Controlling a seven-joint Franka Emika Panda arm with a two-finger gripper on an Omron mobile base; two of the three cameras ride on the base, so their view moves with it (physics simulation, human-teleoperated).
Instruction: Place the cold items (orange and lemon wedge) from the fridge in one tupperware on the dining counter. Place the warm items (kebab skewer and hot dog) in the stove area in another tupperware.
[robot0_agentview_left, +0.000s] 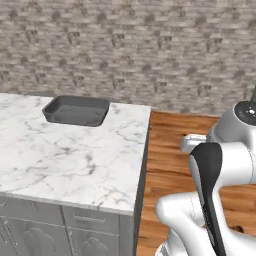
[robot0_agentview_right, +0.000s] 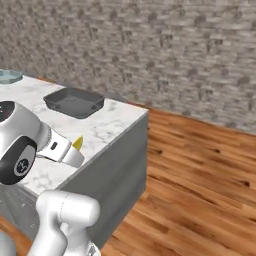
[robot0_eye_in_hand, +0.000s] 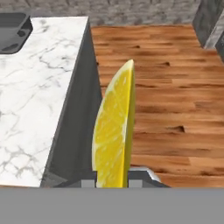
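lemon wedge (robot0_eye_in_hand: 113, 131) base hidden between jaws, dark grey tray (robot0_eye_in_hand: 13, 30) cropped at frame edge

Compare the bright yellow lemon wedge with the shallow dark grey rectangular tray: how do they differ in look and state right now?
The bright yellow lemon wedge is thin and curved; the shallow dark grey rectangular tray is broad, with rounded corners and a raised rim. The wedge stands on end, clamped in the gripper beside the counter's edge; the tray rests flat on the white marble dining counter, holding nothing. They do not touch.
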